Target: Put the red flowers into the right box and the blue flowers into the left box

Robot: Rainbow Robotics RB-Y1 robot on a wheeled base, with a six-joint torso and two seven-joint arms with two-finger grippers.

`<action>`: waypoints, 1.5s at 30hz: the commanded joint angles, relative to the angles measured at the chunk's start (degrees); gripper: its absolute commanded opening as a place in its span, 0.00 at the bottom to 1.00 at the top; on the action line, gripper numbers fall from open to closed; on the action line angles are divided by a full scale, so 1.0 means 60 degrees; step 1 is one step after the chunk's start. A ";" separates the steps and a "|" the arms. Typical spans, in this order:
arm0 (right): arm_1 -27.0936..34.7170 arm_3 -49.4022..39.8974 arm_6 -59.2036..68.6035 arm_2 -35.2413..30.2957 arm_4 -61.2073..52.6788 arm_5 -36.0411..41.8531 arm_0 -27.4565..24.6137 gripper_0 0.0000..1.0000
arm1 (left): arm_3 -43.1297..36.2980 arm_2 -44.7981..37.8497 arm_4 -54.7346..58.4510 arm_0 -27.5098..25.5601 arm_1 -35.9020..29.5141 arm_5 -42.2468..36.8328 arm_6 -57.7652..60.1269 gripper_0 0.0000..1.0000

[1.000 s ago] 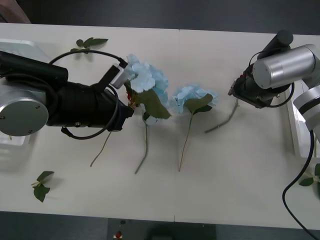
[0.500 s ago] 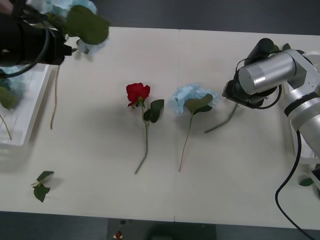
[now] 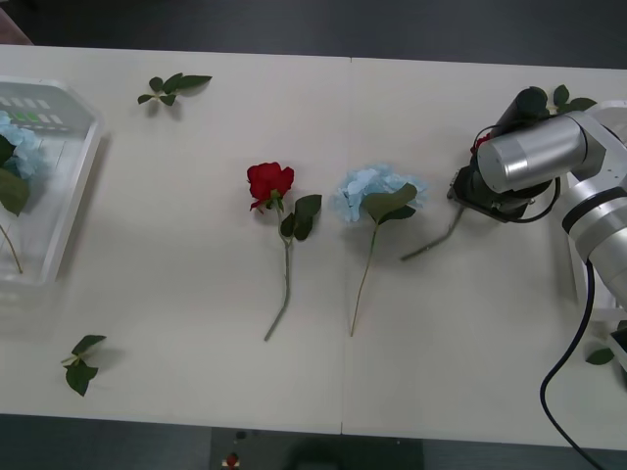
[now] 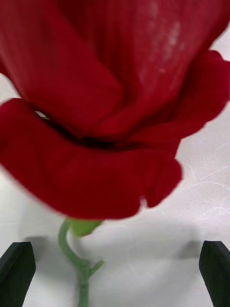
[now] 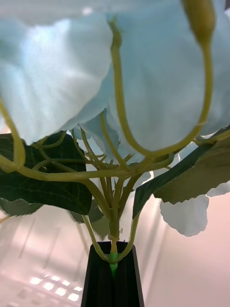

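In the left wrist view my left gripper [image 5: 113, 283] is shut on the stem of a blue flower [image 5: 143, 72], whose pale head and green leaves hang over the ribbed bottom of the left box [image 5: 43, 288]. The left box [image 3: 86, 162] holds another blue flower [image 3: 12, 137]. My right gripper [image 4: 115, 273] is open just over a red flower [image 4: 110, 105] lying on the table, a black finger on either side of its stem. That stem [image 3: 438, 238] sticks out from under the right arm [image 3: 529, 157]. Another red flower [image 3: 269, 182] and a blue flower [image 3: 375, 192] lie mid-table.
The right box [image 3: 580, 266] shows at the right edge behind the right arm. Loose green leaf sprigs lie at the back left [image 3: 172, 86], front left [image 3: 80, 362] and front right [image 3: 600, 355]. A seam runs down the table's middle.
My left arm lifted a blue flower off the table and carried it left, out of the front view. A red flower that it had covered now shows. The right arm shifted slightly.
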State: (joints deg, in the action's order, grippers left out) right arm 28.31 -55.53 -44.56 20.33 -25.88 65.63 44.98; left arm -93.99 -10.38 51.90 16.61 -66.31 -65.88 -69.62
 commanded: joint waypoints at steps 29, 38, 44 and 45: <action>-0.0294 -0.0033 -0.0001 0.0040 -0.0023 -0.0010 0.0370 0.00 | 0.2013 0.0455 0.0065 -0.1128 -0.0491 0.0096 -0.1039 0.63; 0.0116 -0.0457 -0.0001 -0.0048 -0.0023 0.0810 0.0722 0.00 | 0.1954 -0.0087 0.1413 -0.1143 -0.0491 0.0741 -0.1654 1.00; 0.0805 -0.2083 0.0043 -0.0370 -0.0404 0.2304 0.0722 0.00 | 0.1324 -0.0936 0.2731 -0.1113 -0.0491 0.0287 -0.2064 1.00; 0.0951 -0.2376 0.0058 -0.0458 -0.0594 0.2568 0.0722 0.00 | 0.1075 -0.0936 0.2805 -0.1040 -0.0491 0.0170 -0.2020 1.00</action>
State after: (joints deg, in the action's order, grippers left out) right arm 30.87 -64.76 -44.56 19.96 -27.70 79.16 47.51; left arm -83.72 -14.74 67.78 9.69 -67.25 -63.49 -82.25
